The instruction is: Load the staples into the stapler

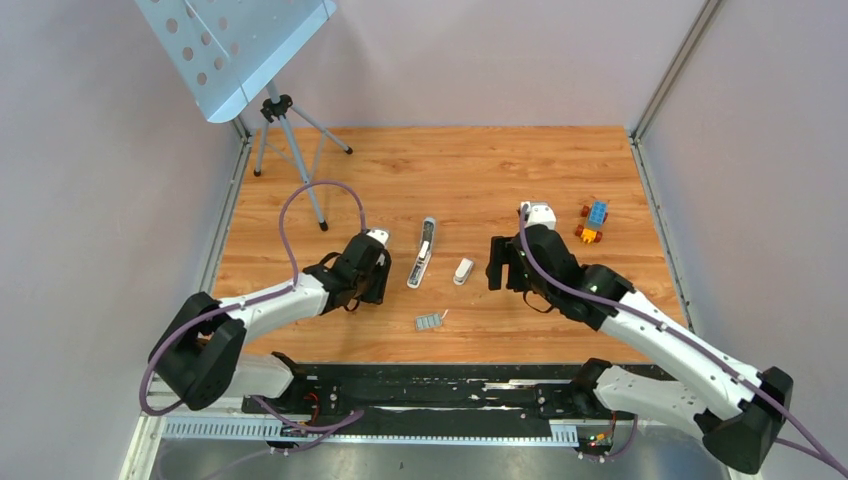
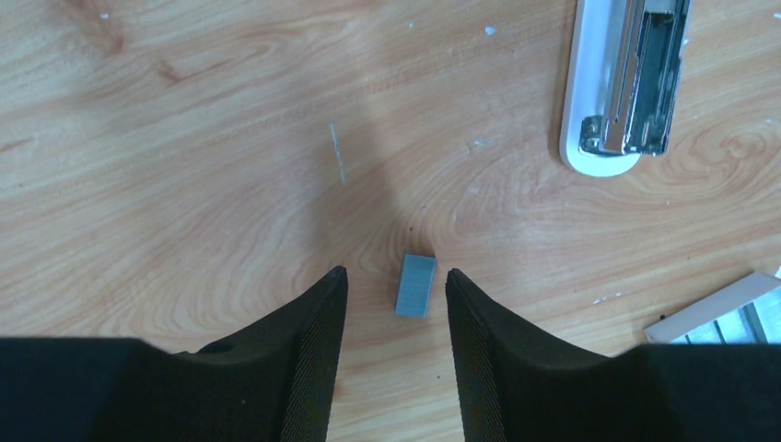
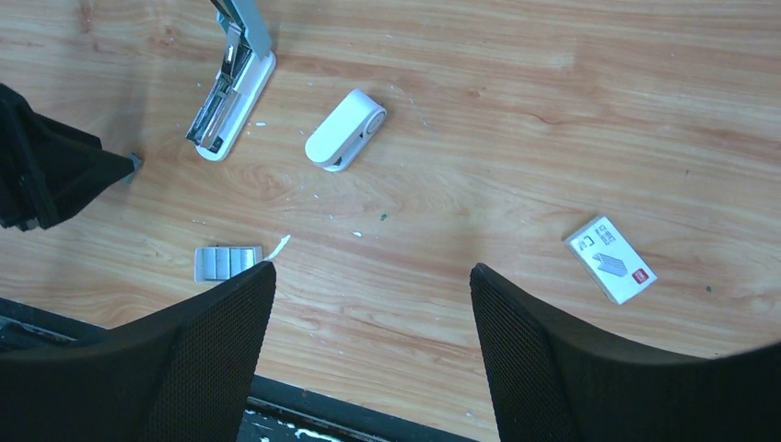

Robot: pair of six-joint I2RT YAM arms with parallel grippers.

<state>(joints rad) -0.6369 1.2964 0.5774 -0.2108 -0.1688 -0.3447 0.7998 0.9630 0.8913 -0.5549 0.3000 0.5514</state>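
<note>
1. Overhead, the top view alone takes in the whole bench (image 1: 480, 170), the perforated panel on a tripod (image 1: 235, 45) by the far left corner and the toy bricks (image 1: 592, 222) toward the right edge. Neither wrist view shows these.
2. Only the right wrist view shows the white box with red print (image 3: 612, 260). From above it is hidden under the right arm.
3. The right pincer (image 3: 373, 268) stands wide open over bare wood toward the near edge. It holds and touches nothing.
4. The left pincer (image 2: 396, 273) is partly open. Its fingers (image 2: 313, 350) straddle a small grey-blue block (image 2: 415, 285) lying flat on the bench, with a gap on each side. This block shows clearly only in the left wrist view.
5. The stapler (image 1: 424, 256) lies near the middle of the bench, opened out with its metal channel exposed. It is between the two pincers and closer to the left one. A small white rounded case (image 1: 463, 271) lies just to its right.
6. The staples (image 1: 430, 321), a ribbed flat block, lie by the middle of the near edge, on the near side of the stapler. They sit apart from the left pincer, on its right, and nothing grips them.
</note>
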